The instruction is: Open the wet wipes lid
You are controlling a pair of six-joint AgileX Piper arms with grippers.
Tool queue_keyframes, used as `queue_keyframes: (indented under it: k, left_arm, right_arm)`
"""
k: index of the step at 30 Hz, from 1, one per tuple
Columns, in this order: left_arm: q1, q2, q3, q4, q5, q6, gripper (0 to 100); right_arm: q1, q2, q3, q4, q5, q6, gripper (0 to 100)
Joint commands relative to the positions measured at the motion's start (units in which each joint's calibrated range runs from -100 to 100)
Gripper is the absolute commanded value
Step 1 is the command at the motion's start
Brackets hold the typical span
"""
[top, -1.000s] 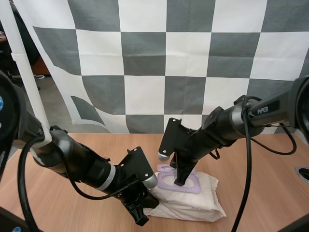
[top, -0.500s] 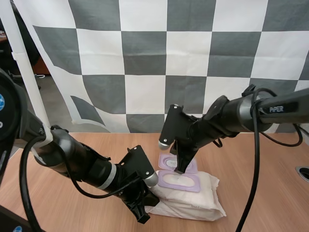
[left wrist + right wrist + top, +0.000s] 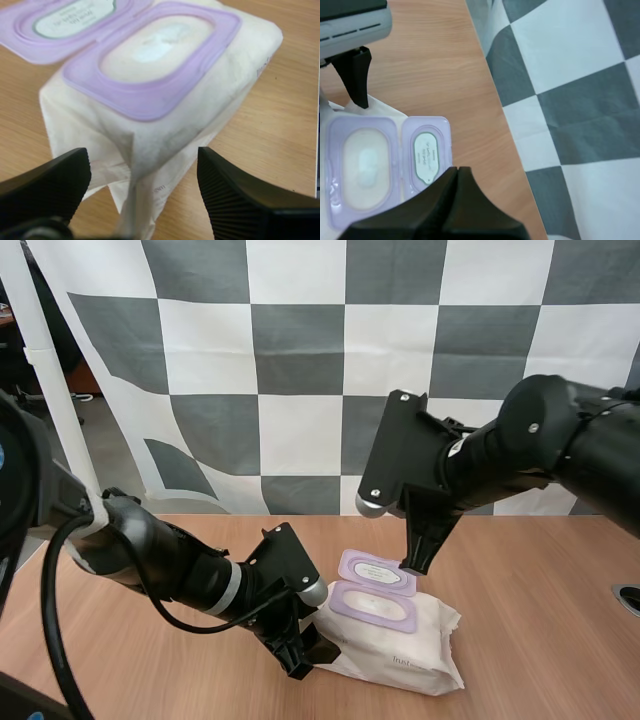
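Wipes pack (image 3: pixel 400 645) lying on the desk (image 3: pixel 545 625), its purple lid (image 3: pixel 377 572) flipped fully open; left end effector (image 3: pixel 305 652) released, fingers straddling the pack's end; right end effector (image 3: pixel 413 566) clenched empty, hovering over the lid.

High camera looks forward-down; wrist cameras (nearer) share the pack (image 3: pixel 165 135).

Light wood-grain table (image 3: pixel 560 640) fills foreground under even light, shadows soft. Round dark-rimmed opening (image 3: pixel 628 597) sits at table's right edge. Beyond table at left: grey floor (image 3: pixel 115 455), white upright post (image 3: pixel 50 370), dark furniture (image 3: pixel 18 345) behind, details unclear.
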Motion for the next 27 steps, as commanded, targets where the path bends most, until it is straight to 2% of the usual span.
queue_keyframes:
  k: [1,6,9,11,13,14,16,22,27]
  left_arm:
    - [0.78,-3.48,-0.88,0.03,2.69,-2.08,100]
    - [4.9,-15.66,-5.09,5.8,21.6,-7.36,100]
    - [7.83,-23.44,-7.69,6.22,32.08,-8.03,100]
    - [9.54,-28.09,-9.53,6.09,32.08,-8.03,99]
    - [11.33,-32.57,-10.59,4.79,32.08,-8.03,72]
    - [12.03,-34.53,-10.88,3.97,32.08,-8.13,51]
    - [12.91,-37.55,-10.88,2.67,32.08,-8.0,0]
    - [13.14,-43.38,-11.05,-0.93,32.08,-9.91,0]
    - [13.06,-48.43,-11.42,-3.01,32.08,-12.14,0]
  right_arm:
    - [0.01,-13.97,-3.78,-2.54,3.12,17.46,0]
    - [0.01,-18.86,-7.93,-2.32,8.06,22.4,0]
    - [0.01,-21.23,-8.1,-2.01,8.06,25.12,0]
    - [0.01,-22.78,-8.1,-0.89,8.06,26.09,0]
    - [0.01,-24.2,-8.1,0.58,7.71,26.09,0]
    - [0.01,-24.95,-8.1,1.29,7.29,26.09,0]
    - [0.01,-26.12,-8.1,1.75,6.91,26.09,0]
    - [0.01,-27.09,-8.1,-0.51,6.7,26.25,0]
    - [0.01,-27.38,-8.1,-6.33,7.05,29.93,0]
